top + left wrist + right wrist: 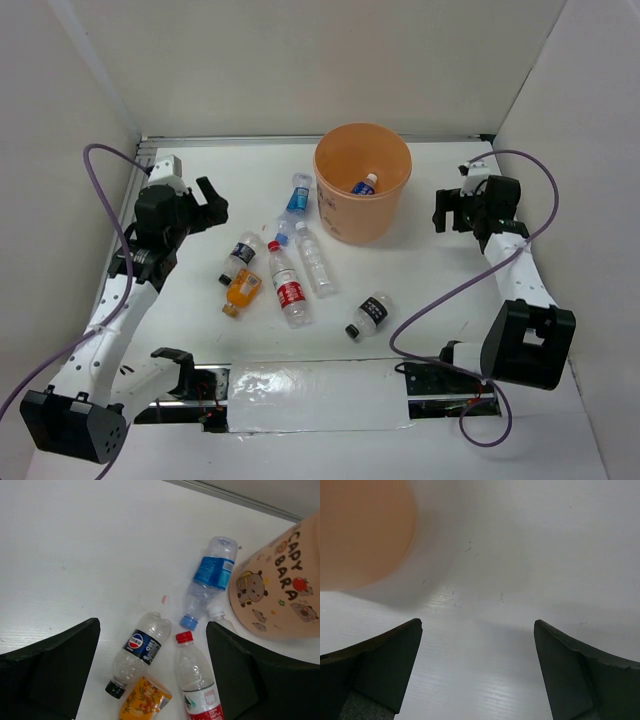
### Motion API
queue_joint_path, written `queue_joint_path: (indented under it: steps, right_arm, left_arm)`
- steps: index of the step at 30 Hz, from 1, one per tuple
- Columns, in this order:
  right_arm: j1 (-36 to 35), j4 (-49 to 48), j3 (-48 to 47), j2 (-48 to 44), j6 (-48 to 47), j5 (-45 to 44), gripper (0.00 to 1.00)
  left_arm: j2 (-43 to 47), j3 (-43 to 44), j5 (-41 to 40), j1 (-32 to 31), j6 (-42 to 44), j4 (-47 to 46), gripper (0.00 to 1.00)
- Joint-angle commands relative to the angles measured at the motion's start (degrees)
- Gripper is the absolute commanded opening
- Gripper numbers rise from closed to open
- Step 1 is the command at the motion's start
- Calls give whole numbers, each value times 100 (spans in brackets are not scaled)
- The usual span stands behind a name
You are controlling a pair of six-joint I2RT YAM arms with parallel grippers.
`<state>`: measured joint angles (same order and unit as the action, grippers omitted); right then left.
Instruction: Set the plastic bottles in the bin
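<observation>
Left claw (212,203) wide open, empty. Right claw (450,210) wide open, empty, beside bin (362,218). Blue-labelled bottle (364,185) inside bin; six bottles (289,290) lying on surface (440,290).

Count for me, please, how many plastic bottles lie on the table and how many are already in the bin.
Bottles on the table: 6
Bottle in the bin: 1
Total: 7

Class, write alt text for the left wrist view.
On a white table beside a peach bin lie a blue-labelled bottle, a Pepsi bottle, a red-capped bottle and an orange-filled bottle. The left end effector, open and empty, frames the bottom.
</observation>
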<state>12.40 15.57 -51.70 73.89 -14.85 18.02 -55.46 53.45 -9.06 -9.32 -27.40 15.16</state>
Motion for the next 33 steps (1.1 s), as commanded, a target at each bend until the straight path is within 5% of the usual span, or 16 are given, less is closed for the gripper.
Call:
queue_joint_path:
  steps: [1, 5, 10, 12, 15, 17, 19, 20, 21, 33]
  right_arm:
    - [8, 279, -323, -182, -123, -203, 100]
    - [-45, 551, -603, -182, -561, 236, 100]
    - [52, 1411, -595, -428, -2772, 2829, 95]
    - [-97, 2648, -727, -480, -4871, 3621, 73]
    - [-788, 4012, -666, -481, -7185, 3991, 70]
    - [-1229, 4530, -613, -481, -7802, 3745, 86]
    - [-1817, 4621, -403, -533, -8218, 3368, 100]
    - [-1986, 4569, -332, -533, -8279, 3261, 100]
    - [-2144, 4464, -219, -533, -8279, 3173, 100]
    - [-3586, 4350, 696, -314, -9484, 2294, 100]
  left_arm:
    - [62, 166, 835, 9, 76, 532, 100]
    - [114, 113, 1204, 9, 287, 585, 100]
    - [62, 60, 1424, 9, 463, 585, 97]
    - [0, 60, 1530, -43, 525, 585, 65]
    - [-289, 279, 1592, -158, 674, 751, 31]
    - [-412, 358, 1531, -341, 674, 866, 39]
    - [-413, 359, 1434, -447, 736, 980, 69]
    - [-413, 359, 1320, -561, 736, 980, 95]
    - [-413, 307, 1319, -614, 736, 1033, 100]
    - [-553, -124, 844, -1045, 569, 1139, 100]
